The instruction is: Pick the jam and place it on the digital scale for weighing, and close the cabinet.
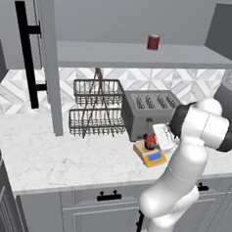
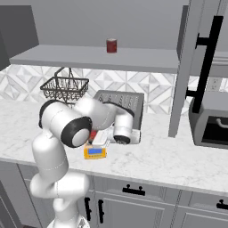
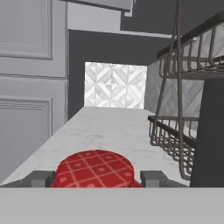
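Note:
The jam point(image 1: 150, 140) sits on the digital scale point(image 1: 153, 157), a small yellow device with a blue display, in front of the toaster. My gripper point(image 1: 151, 141) reaches it from the right. In the hand view the jam's red checked lid point(image 3: 95, 168) lies between my two fingers point(image 3: 41, 178), which press against the jar's sides. From the right base, my forearm hides most of the jam point(image 2: 92, 135), and the scale point(image 2: 95, 152) shows below it. The cabinet door point(image 1: 48, 59) stands open, its long black handle point(image 1: 26, 53) facing out. The cabinet's other door point(image 2: 182, 67) rises at the right of the right base view.
A dark-red can point(image 1: 153, 42) stands on the open cabinet shelf. The grey toaster point(image 1: 148, 110) is just behind the scale, and a two-tier wire rack point(image 1: 96, 109) stands to its left. A grey appliance point(image 2: 209, 120) occupies the counter's right end. Drawers run below the counter edge.

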